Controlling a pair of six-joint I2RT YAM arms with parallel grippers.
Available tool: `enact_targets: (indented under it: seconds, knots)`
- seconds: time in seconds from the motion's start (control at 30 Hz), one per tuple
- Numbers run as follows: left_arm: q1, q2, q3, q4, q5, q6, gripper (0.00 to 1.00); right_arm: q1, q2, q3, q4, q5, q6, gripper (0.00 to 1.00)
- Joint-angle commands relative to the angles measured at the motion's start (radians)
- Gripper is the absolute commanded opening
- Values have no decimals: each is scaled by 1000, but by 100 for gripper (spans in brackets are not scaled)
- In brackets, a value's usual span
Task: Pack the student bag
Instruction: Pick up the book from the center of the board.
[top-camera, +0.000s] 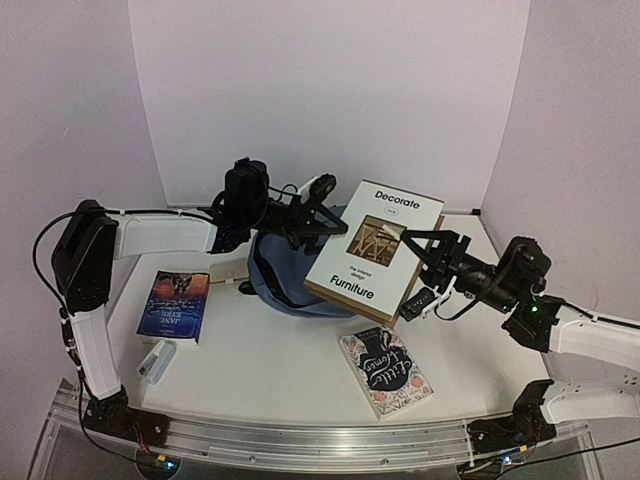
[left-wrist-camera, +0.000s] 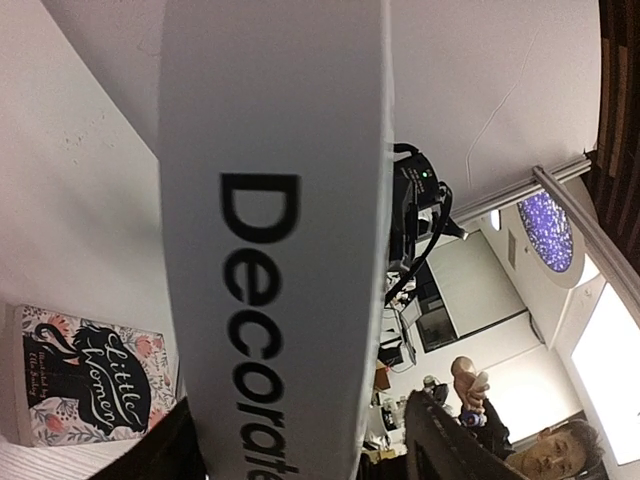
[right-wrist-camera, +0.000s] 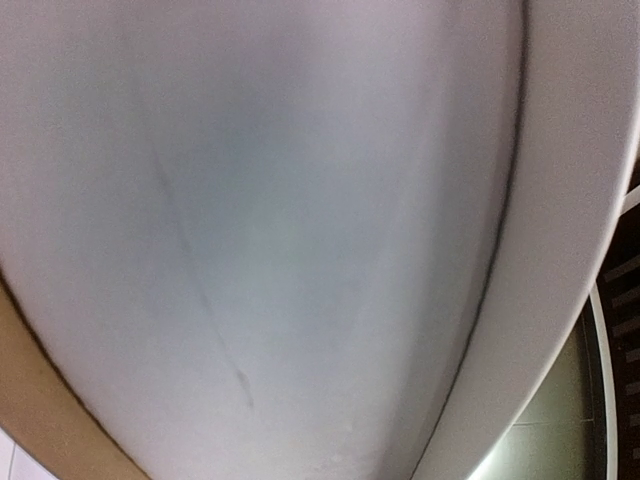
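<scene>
One student bag (top-camera: 278, 285), two lying books (top-camera: 174, 304) (top-camera: 386, 372), one book (top-camera: 372, 250) in both jaws.

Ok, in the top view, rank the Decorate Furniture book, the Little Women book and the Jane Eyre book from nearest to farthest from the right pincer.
1. Decorate Furniture book: gripped at its right edge by the right pincer.
2. Little Women book: lying flat, front right.
3. Jane Eyre book: far across, on the left side.
</scene>
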Motion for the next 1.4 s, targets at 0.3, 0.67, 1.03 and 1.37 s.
enact_targets:
  seconds: [0.3,0.67,1.03,1.37]
  knots:
    - [-4,-24,41,122,40,-42,20,7,-39,6,18,37,-127,37]
    - [212,-105,-57,296,-81,-178,6,6,-67,130,-222,477,167,98]
    - [353,-166,-130,281,-348,-135,10,-37,176,735,-1192,750,1286,98]
    - [351,-236,-301,422,-676,-152,11,-407,483,1107,-1590,-32,1944,98]
